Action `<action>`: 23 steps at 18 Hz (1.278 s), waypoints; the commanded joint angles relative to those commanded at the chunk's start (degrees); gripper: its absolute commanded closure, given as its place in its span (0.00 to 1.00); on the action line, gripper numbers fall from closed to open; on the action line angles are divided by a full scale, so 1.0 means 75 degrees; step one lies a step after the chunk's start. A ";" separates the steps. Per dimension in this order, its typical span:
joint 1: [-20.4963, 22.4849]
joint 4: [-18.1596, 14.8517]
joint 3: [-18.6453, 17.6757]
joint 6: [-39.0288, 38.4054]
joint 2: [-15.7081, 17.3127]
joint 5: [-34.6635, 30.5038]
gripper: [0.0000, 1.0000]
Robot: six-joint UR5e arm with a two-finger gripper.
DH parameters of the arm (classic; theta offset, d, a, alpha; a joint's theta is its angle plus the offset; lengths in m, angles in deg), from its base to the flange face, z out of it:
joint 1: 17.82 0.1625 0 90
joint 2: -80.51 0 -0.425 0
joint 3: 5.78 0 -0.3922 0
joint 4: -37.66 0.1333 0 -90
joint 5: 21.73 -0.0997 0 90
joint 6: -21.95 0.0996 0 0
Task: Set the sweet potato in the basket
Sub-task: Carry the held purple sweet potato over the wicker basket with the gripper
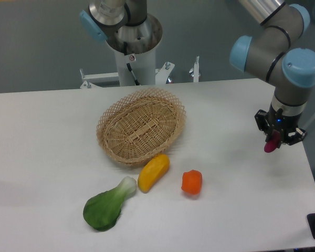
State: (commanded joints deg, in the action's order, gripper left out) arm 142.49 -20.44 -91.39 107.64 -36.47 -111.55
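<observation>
The light tan wicker basket (140, 125) sits on the white table, left of centre, and holds nothing. My gripper (275, 137) hangs at the far right, above the table's right edge, shut on the magenta sweet potato (272, 144). Only the lower end of the sweet potato shows below the dark fingers. The gripper is well to the right of the basket, at about the same depth.
In front of the basket lie a yellow oblong vegetable (153, 171), an orange-red rounded vegetable (191, 182) and a green leafy bok choy (108, 205). The arm's base column (134, 50) stands behind the basket. The table's right edge (311, 173) runs just beside the gripper.
</observation>
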 joint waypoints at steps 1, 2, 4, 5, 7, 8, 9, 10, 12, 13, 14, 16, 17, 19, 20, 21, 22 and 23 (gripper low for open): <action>-0.0012 0.0000 0.0000 -0.0035 0.0000 0.0000 0.62; -0.0012 0.0000 0.0000 -0.0059 0.0012 0.0000 0.62; -0.0070 -0.0012 0.0000 -0.0152 0.0012 0.0000 0.62; -0.0140 -0.0012 0.0012 -0.0304 0.0012 0.0000 0.62; -0.0199 -0.0012 0.0023 -0.0527 0.0012 0.0012 0.62; -0.0257 -0.0012 0.0023 -0.0562 0.0012 0.0012 0.62; -0.0304 -0.0012 0.0012 -0.0644 0.0012 0.0012 0.62; -0.0351 -0.0012 -0.0011 -0.0784 0.0012 0.0035 0.62; -0.0550 -0.0012 -0.0082 -0.0972 0.0035 0.0012 0.62; -0.0655 -0.0012 -0.0117 -0.1066 0.0070 0.0000 0.62; -0.0761 -0.0012 -0.0198 -0.1194 0.0128 0.0012 0.62; -0.0972 0.0000 -0.0397 -0.1394 0.0315 0.0023 0.62; -0.1100 0.0012 -0.0549 -0.1464 0.0432 0.0035 0.62; -0.1288 0.0023 -0.1017 -0.1465 0.0760 0.0070 0.62; -0.1405 0.0058 -0.1310 -0.1465 0.0924 0.0094 0.62; -0.1546 0.0093 -0.1556 -0.1477 0.1135 0.0094 0.62; -0.1710 0.0117 -0.1767 -0.1477 0.1311 0.0094 0.62; -0.1885 0.0117 -0.1932 -0.1512 0.1452 0.0094 0.61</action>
State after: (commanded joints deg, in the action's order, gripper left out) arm 128.35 -19.56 -105.88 96.30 -25.59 -110.85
